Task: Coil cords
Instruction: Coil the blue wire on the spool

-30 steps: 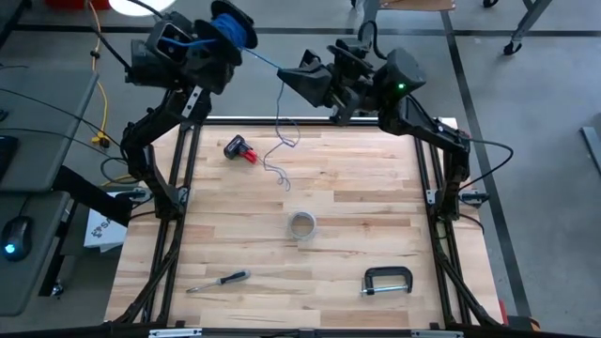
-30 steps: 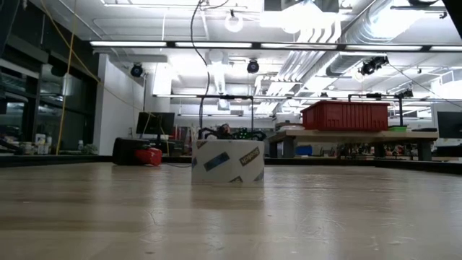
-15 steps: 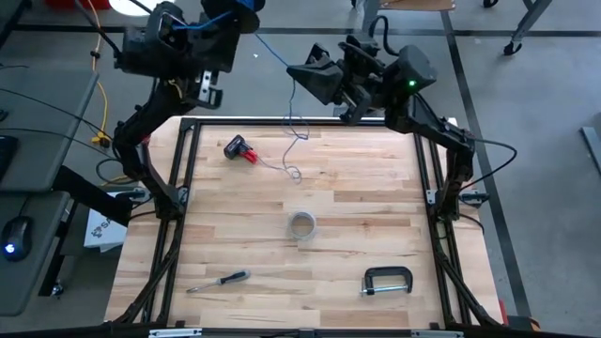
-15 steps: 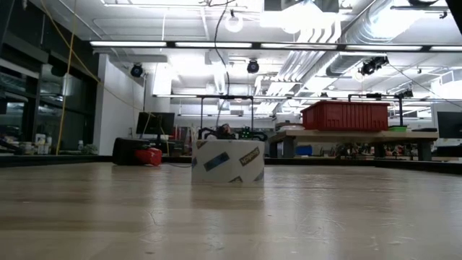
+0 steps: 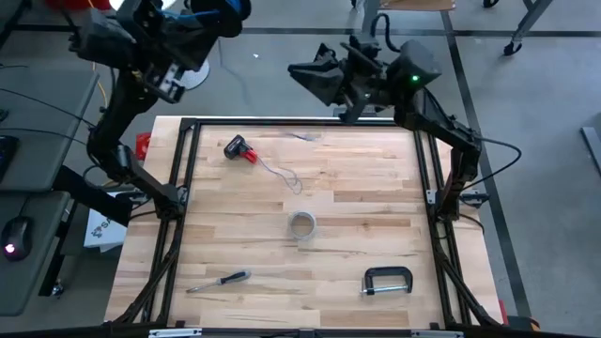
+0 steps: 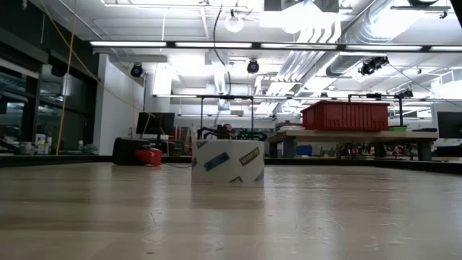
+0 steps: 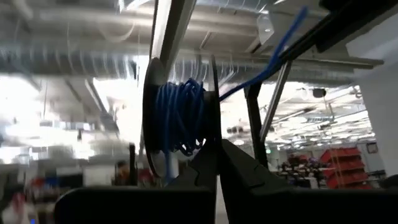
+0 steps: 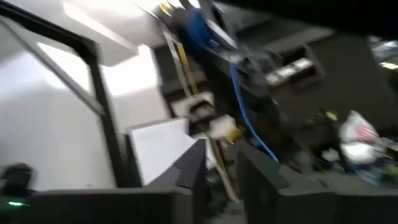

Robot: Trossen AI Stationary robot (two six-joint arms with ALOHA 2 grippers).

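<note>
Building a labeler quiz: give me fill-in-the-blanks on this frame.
The wound-up cord is ___. The left pincer is shut on the ___. The C-clamp lies on the ___ arm's side of the table.
Missing: blue; spool; right.

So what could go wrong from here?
1. The blue cord hangs slack off the spool at the shut left gripper. The right gripper is open and clear of it, so the turns may loosen or the tail may catch on an arm.
2. A thin cord lies loose on the table beside the red-black item and could snag there if pulled.
</note>
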